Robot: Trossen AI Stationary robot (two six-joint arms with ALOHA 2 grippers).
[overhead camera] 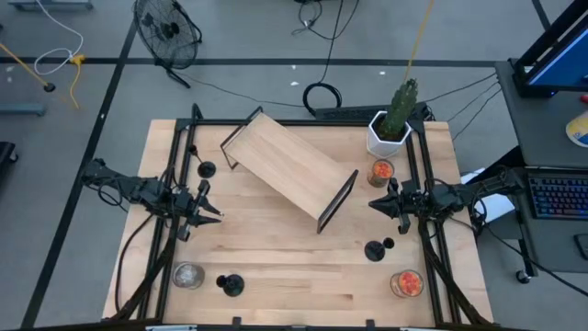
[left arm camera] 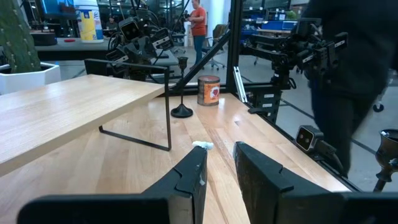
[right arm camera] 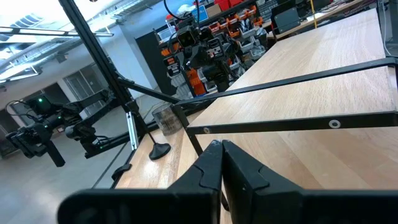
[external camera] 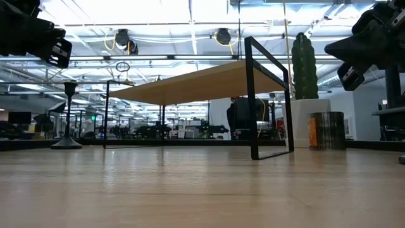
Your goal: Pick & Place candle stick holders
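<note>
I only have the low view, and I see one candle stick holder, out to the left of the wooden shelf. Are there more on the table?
Observer: Yes. The high view shows three candle stick holders: one by the wooden shelf on the left arm's side, one beside a clear glass jar, and one near the right arm.
Operator: Is either gripper holding one?
Observer: No. In the wrist views the left gripper is open and empty, and the right gripper is shut on nothing.
</note>
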